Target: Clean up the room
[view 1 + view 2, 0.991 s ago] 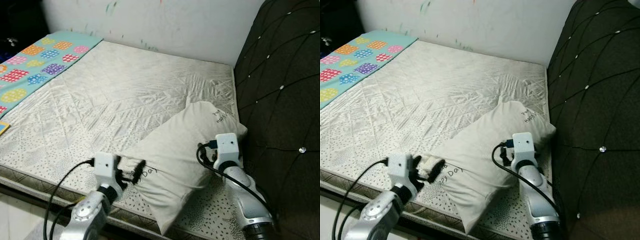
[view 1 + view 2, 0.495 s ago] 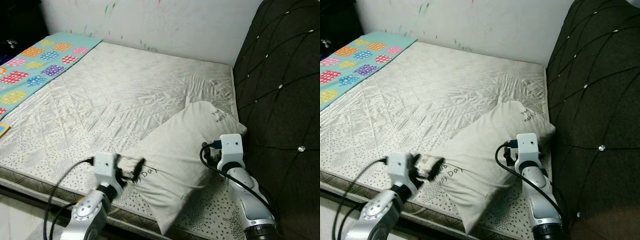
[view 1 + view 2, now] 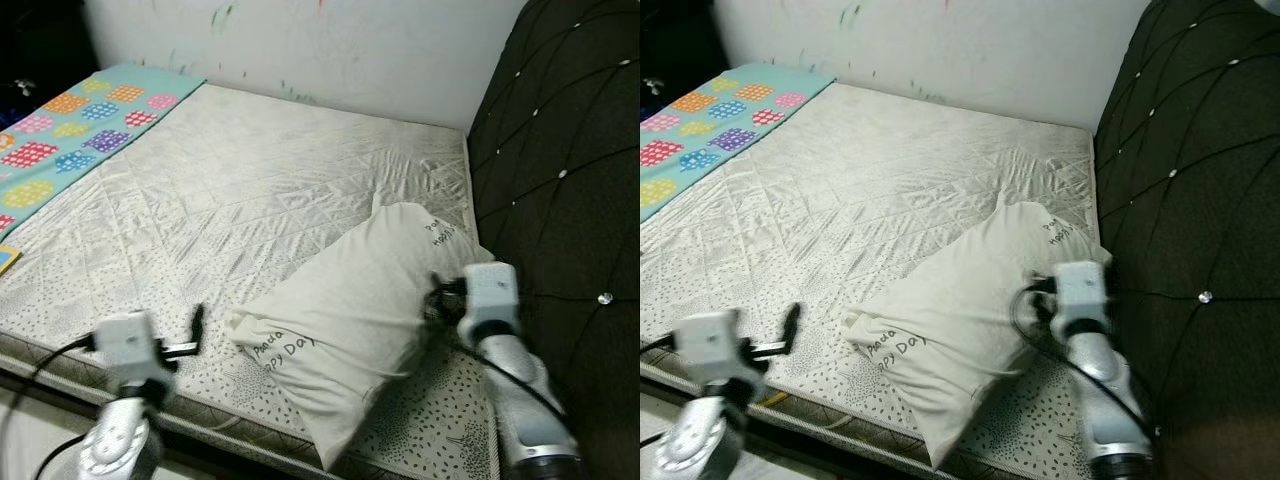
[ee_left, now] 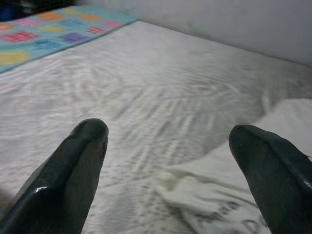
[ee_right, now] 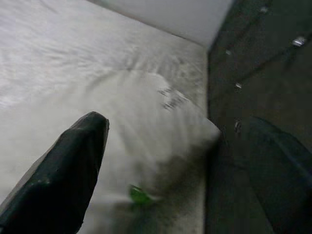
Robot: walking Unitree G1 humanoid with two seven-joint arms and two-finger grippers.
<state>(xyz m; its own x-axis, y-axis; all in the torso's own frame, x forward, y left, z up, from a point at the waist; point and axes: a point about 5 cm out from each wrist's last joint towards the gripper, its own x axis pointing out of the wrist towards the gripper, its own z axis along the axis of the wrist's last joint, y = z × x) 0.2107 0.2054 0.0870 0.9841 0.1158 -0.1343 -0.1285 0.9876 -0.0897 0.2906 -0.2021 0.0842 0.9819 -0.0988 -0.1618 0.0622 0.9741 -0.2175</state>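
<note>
Bed (image 3: 250,190) w/ a bare cream quilted mattress, wrinkled, speckled print along the near edge. White pillow (image 3: 360,320) w/ handwritten-style lettering lies at the headboard end of the mattress, slanted, one corner close to the dark tufted headboard (image 3: 560,170), which has small shiny buttons. A teal blanket (image 3: 75,125) w/ coloured dotted patches covers the far left strip of the bed. White wall (image 3: 330,40) behind, w/ faint coloured scribble marks. Small yellow item at the left edge of the mattress, too little showing to ID.

Left end effector (image 4: 168,170): fingers spread wide, holding nothing, low over the near-left mattress edge, just beside the pillow's lettered corner but apart from it. In the head views its silver arm & cable sit at bottom left.

Right end effector (image 5: 183,175): fingers spread, nothing pinched, at the pillow's headboard side; one finger over the pillow fabric, the other toward the dark headboard. Contact w/ the pillow can't be told – view is blurred. Small green spot on the pillow in the right wrist view, unclear what.
</note>
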